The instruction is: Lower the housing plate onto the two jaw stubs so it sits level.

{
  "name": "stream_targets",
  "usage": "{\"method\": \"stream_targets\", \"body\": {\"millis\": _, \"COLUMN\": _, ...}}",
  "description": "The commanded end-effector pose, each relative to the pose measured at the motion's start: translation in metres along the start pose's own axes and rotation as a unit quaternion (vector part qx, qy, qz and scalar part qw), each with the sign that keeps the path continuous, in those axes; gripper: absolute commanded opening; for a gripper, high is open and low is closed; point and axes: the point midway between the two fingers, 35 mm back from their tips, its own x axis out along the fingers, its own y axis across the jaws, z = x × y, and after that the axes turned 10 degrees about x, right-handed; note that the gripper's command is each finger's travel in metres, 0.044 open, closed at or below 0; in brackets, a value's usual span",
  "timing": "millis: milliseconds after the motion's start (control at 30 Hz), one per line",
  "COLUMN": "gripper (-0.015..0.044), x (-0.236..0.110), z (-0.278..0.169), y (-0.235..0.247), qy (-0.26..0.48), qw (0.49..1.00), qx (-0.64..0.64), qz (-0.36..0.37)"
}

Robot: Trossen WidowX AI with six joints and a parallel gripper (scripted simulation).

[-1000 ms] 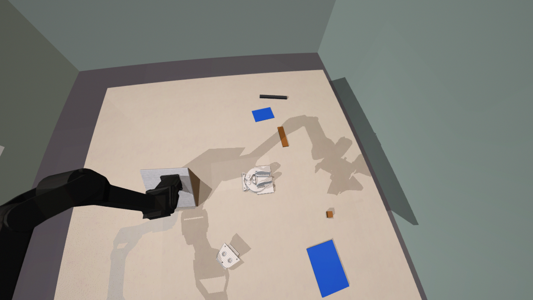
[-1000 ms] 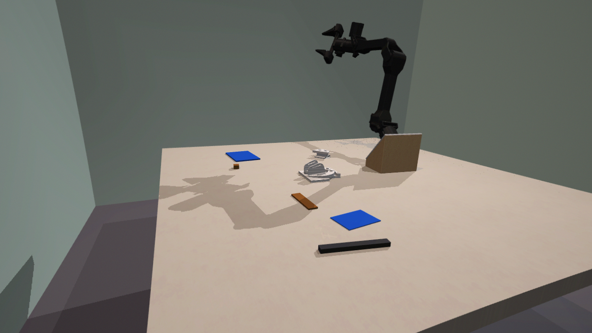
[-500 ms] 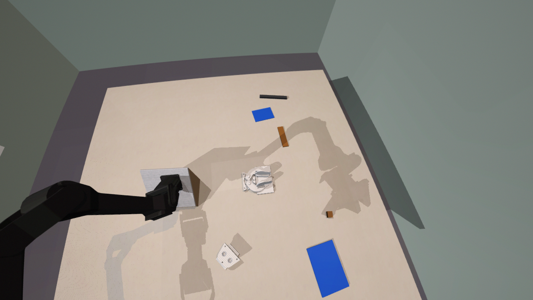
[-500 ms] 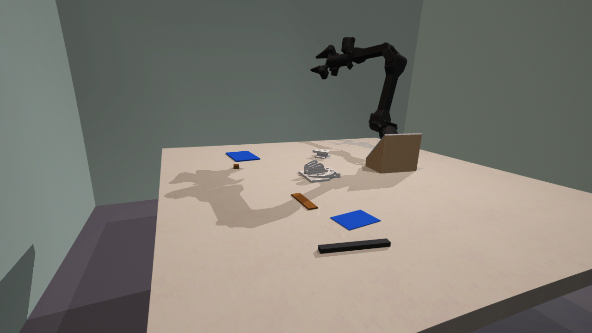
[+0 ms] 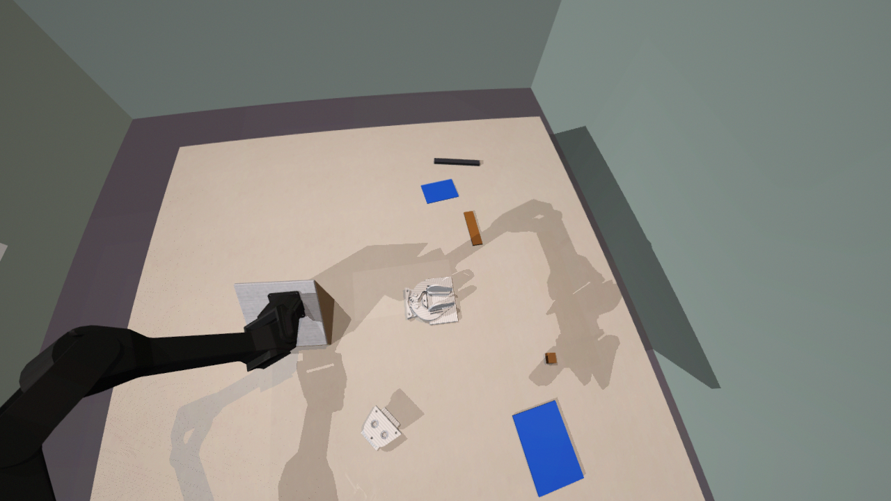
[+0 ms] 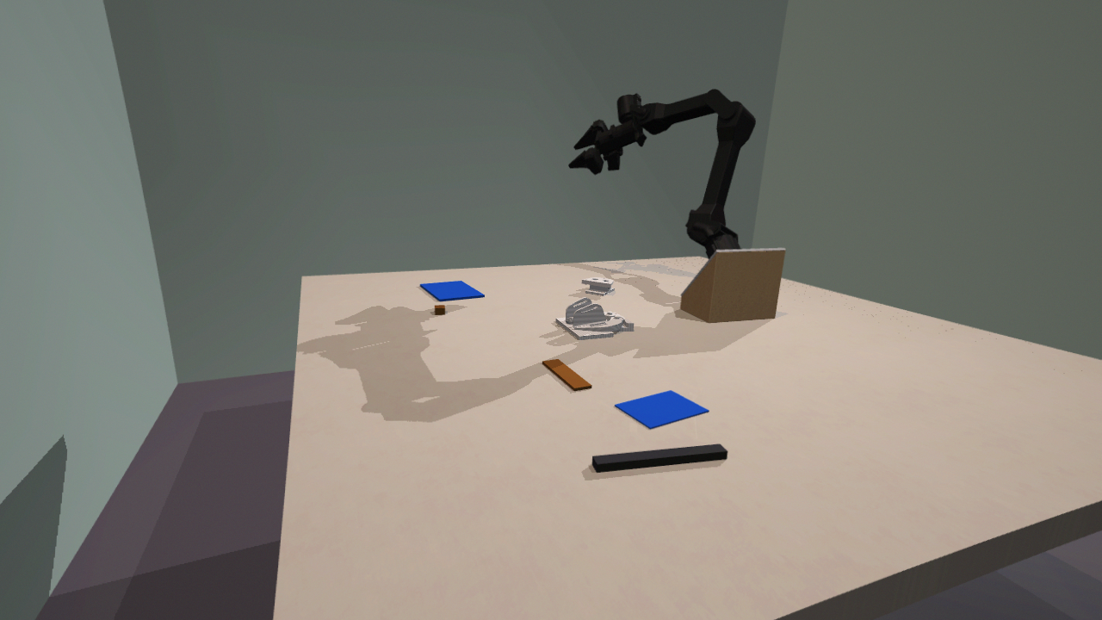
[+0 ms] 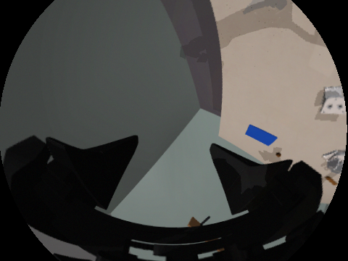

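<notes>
The white housing plate (image 5: pixel 380 429) (image 6: pixel 597 282) (image 7: pixel 334 105) has two round holes and stands on the table, apart from the jaw assembly. The two grey jaws (image 5: pixel 439 289) (image 6: pixel 585 313) lie side by side on their white base (image 5: pixel 452 316) (image 6: pixel 593 334), with nothing over them. Pins and stubs are too small to tell. My gripper (image 6: pixel 573 156) (image 7: pixel 175 143) is open and empty, high above the table and well away from both parts. Its fingers are outside the top view.
A wedge block (image 5: pixel 324 311) (image 6: pixel 743 285) stands by the arm's base. Two blue sheets (image 5: pixel 439 191) (image 5: pixel 548 448) (image 6: pixel 661 408) (image 6: pixel 452 290), an orange bar (image 5: pixel 472 227) (image 6: pixel 566 375), a small orange cube (image 5: pixel 552 358) (image 6: pixel 439 310) and a black bar (image 5: pixel 456 161) (image 6: pixel 659 459) lie around.
</notes>
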Motion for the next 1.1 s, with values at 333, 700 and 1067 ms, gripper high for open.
{"method": "stream_targets", "body": {"millis": 333, "gripper": 0.044, "x": 0.026, "z": 0.044, "y": -0.083, "qy": -0.102, "qw": 0.987, "qx": 0.033, "qz": -0.117}}
{"method": "stream_targets", "body": {"millis": 700, "gripper": 0.044, "x": 0.026, "z": 0.069, "y": -0.151, "qy": -0.178, "qw": 0.961, "qx": 0.018, "qz": -0.21}}
{"method": "stream_targets", "body": {"millis": 1067, "gripper": 0.044, "x": 0.011, "z": 0.088, "y": -0.213, "qy": -0.244, "qw": 0.923, "qx": -0.03, "qz": -0.296}}
